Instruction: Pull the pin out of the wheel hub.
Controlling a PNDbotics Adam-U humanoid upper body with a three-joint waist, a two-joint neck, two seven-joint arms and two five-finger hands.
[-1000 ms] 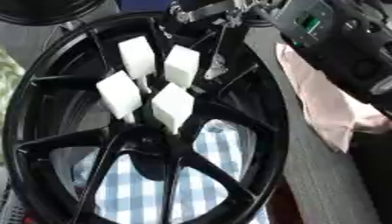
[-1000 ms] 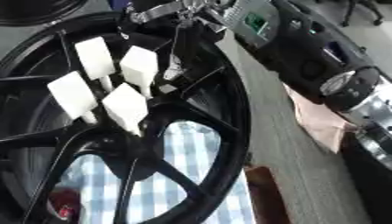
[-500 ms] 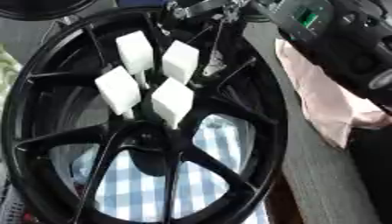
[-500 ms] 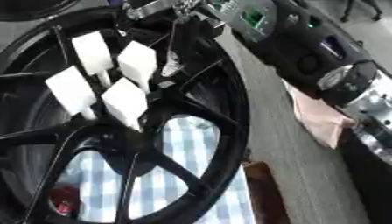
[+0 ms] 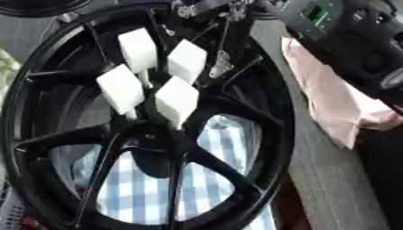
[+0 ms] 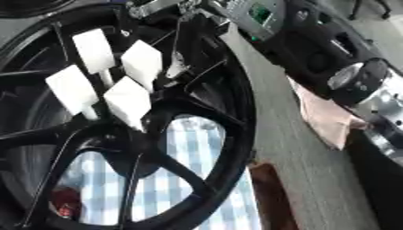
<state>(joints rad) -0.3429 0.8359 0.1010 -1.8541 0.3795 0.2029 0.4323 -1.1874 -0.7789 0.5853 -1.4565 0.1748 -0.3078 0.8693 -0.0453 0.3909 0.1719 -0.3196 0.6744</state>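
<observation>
Four white-headed pins [image 5: 176,99] in black wheel hub [image 5: 150,148]

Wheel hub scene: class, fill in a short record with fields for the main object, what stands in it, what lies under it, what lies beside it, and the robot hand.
main object: black wheel hub
in it: four white blocks clustered near the centre
under it: blue-and-white checked cloth
beside it: pink cloth, on the right
right robot hand: at the far rim, fingers unclear
left robot hand: not in view

Grey table [image 5: 330,179] with blue checked cloth [image 5: 150,188], pink cloth [image 5: 330,99].
</observation>
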